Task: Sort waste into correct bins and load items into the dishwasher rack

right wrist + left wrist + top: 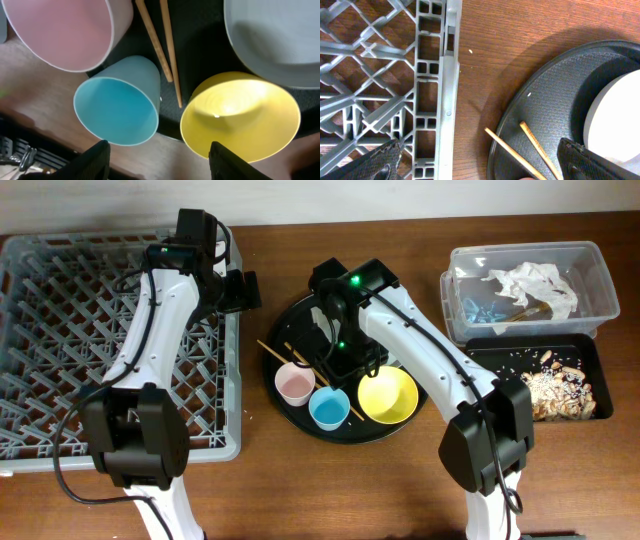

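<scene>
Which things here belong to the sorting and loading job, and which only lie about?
Belong to the job: dishwasher rack, plate, yellow bowl, pink cup, blue cup, chopsticks, napkins, food scraps, clear box, shallow black tray.
Only lying about: round black tray, wooden table.

With the left arm [150, 350], reaches up from the near edge of the surface, well left of the round black tray [300, 423], then bends at the wrist toward the tray's far-left rim. Holds the left gripper [480, 167] just beside that rim, fingers [370, 162] spread wide, nothing between them. With the right arm [430, 350], rises from the tray's near-right side, slants far-left over it and folds down at the elbow. Hangs the right gripper [159, 160] low above the tray's middle, pointing down, fingers [95, 160] apart, gripping nothing.
</scene>
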`<state>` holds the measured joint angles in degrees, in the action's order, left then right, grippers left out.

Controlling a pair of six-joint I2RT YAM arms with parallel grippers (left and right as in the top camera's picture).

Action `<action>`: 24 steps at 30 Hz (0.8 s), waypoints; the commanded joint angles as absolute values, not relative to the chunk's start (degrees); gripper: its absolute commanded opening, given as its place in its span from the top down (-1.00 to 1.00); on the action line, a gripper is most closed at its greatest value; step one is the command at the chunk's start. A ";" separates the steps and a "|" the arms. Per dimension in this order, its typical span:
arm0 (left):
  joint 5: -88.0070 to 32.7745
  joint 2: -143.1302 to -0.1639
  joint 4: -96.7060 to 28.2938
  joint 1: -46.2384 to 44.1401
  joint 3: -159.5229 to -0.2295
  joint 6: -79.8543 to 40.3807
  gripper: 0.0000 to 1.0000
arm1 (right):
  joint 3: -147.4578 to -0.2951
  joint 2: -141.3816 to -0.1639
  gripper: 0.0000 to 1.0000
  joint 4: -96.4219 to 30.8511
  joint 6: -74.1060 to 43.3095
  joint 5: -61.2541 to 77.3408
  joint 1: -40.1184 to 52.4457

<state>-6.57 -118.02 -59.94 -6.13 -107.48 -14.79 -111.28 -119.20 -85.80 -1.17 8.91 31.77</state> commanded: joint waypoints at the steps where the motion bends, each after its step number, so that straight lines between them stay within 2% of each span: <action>1: -6.15 -118.06 -59.88 -6.22 -108.81 -14.96 -0.98 | -110.87 -117.80 -0.32 -83.26 0.14 9.41 30.61; 9: -6.48 -118.06 -59.90 -6.22 -108.81 -14.96 -0.98 | -110.87 -117.80 -0.33 -71.72 -9.47 11.38 27.09; 15: -8.32 -118.06 -63.11 -6.22 -108.81 -14.98 -0.98 | -110.78 -117.80 -0.32 -73.12 -9.56 11.40 27.09; 17: -10.94 -118.06 -64.12 -6.22 -108.81 -13.67 -0.98 | -110.78 -117.80 -0.38 -74.81 -9.54 11.44 27.07; 18: -11.81 -118.06 -65.01 -6.22 -108.81 -12.71 -0.95 | -110.78 -117.80 -0.38 -75.42 -9.56 11.44 27.07; 20: -11.81 -118.06 -67.94 -6.22 -108.81 -12.58 -0.65 | -110.76 -117.80 -0.39 -76.20 -10.00 11.44 27.07; 24: -12.29 -117.30 -72.95 -6.22 -108.81 -12.53 -0.52 | -110.76 -117.80 -0.38 -76.20 -11.31 11.66 27.09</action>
